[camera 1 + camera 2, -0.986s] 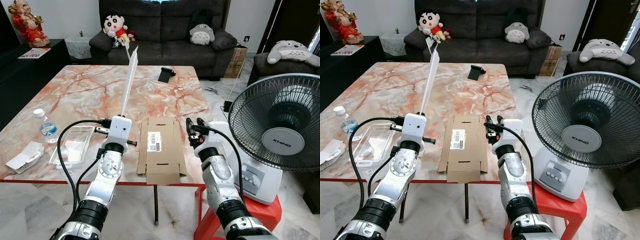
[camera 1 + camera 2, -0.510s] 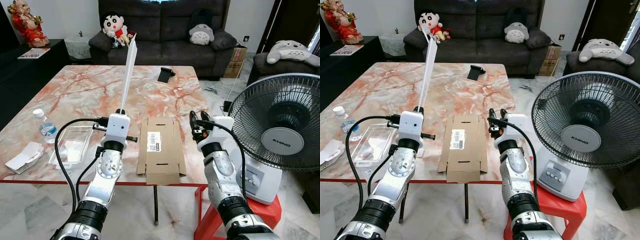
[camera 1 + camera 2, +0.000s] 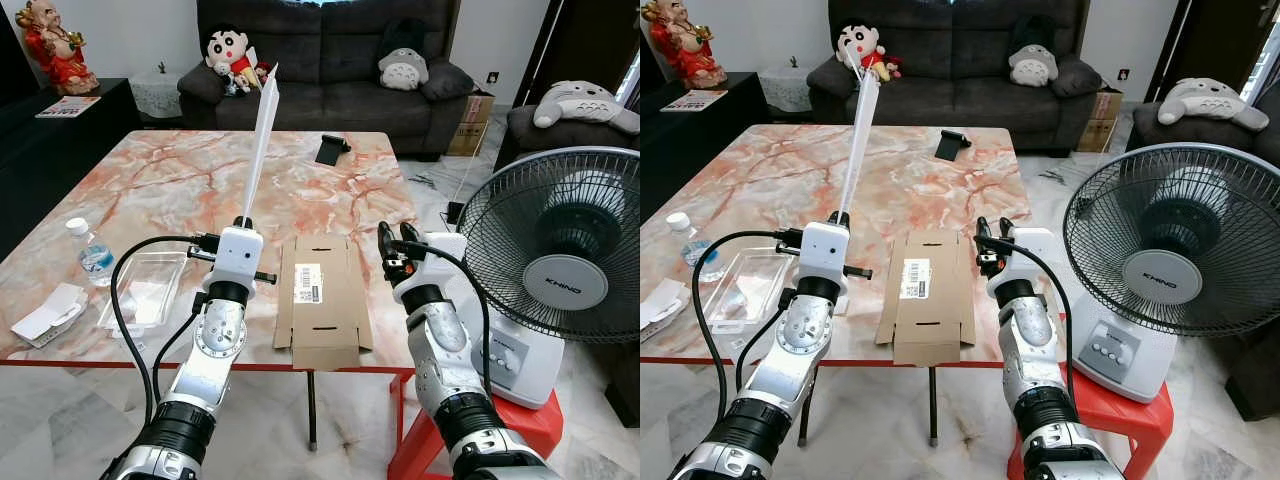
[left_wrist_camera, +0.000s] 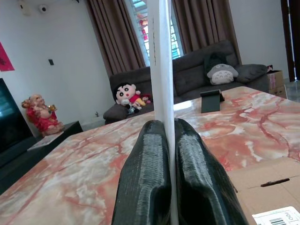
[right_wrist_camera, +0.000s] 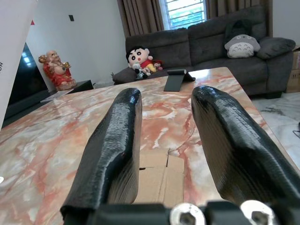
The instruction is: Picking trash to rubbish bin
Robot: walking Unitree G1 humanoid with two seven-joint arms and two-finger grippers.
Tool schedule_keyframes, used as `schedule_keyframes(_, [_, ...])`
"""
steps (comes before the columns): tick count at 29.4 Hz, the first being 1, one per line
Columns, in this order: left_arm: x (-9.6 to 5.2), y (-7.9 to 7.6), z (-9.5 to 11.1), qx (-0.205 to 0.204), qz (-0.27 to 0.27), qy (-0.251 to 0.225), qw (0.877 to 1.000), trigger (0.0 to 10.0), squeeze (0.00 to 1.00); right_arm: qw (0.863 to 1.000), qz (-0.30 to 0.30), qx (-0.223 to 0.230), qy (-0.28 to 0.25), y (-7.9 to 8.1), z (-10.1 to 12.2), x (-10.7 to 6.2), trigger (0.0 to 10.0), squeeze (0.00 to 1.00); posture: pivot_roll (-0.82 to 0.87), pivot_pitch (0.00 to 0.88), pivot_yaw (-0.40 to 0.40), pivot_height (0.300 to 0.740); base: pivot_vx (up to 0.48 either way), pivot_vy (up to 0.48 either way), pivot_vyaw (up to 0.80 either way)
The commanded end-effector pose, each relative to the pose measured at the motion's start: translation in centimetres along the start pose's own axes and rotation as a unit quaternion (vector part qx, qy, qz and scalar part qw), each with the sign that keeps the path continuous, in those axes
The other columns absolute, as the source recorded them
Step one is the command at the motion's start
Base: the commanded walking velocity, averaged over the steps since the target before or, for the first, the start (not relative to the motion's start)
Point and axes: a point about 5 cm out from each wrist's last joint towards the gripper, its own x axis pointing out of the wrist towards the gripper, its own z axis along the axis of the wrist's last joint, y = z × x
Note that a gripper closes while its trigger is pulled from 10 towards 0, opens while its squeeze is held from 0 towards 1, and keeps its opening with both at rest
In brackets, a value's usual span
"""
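- left eye view: the left gripper (image 3: 240, 222) is raised above the near edge of the marble table (image 3: 150, 180), clenched on the bottom end of a broad white sheet seen edge-on that stands nearly upright, leaning slightly to the robot's right. risk, as a judgement: the sheet is tall and held only at its foot, so a quick swing could make it flex, slip from the fingers or catch on something. the right gripper (image 3: 396, 243) hovers just beside the right edge of the flattened cardboard box (image 3: 320, 295) and holds nothing.
- right eye view: same scene. further trash lies at the robot's left on the table: a water bottle (image 3: 688, 243), a clear plastic tray (image 3: 737, 284) and a white paper carton (image 3: 658, 300). a standing fan (image 3: 1180, 262) is close on the right; a wide turn of the right arm could, i judge, knock it. no rubbish bin can be seen, so the robot must turn or walk with the sheet aloft.
- left wrist view: the two black fingers (image 4: 145, 183) are pressed together with the white sheet pinched flat between them, its length running up and away from the fingertips. the grip covers only the lowest part of the sheet.
- right wrist view: the fingers (image 5: 115, 140) stand well apart, released, with nothing between them; the cardboard box lies on the table below and ahead, untouched.
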Motion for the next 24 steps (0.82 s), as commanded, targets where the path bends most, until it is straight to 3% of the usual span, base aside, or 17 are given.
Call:
schedule_keyframes(1, [0.34, -0.02, 0.65, 0.001, -0.001, -0.015, 1.000, 10.0, 0.00, 1.000, 0.006, 0.000, -0.017, 0.28, 0.76, 0.40, 10.0, 0.00, -0.03, 0.000, -0.009, 0.740, 0.000, 0.000, 0.00])
schedule_keyframes(21, [0.34, -0.02, 0.65, 0.001, -0.001, -0.015, 1.000, 10.0, 0.00, 1.000, 0.006, 0.000, -0.017, 0.28, 0.76, 0.40, 10.0, 0.00, -0.03, 0.000, -0.009, 0.740, 0.000, 0.000, 0.00])
schedule_keyframes(24, [0.09, -0.52, 0.60, -0.001, -0.009, -0.016, 1.000, 10.0, 0.00, 1.000, 0.009, -0.004, -0.012, 0.35, 0.50, 0.21, 10.0, 0.00, -0.03, 0.000, -0.009, 0.740, -0.356, 0.000, 0.00])
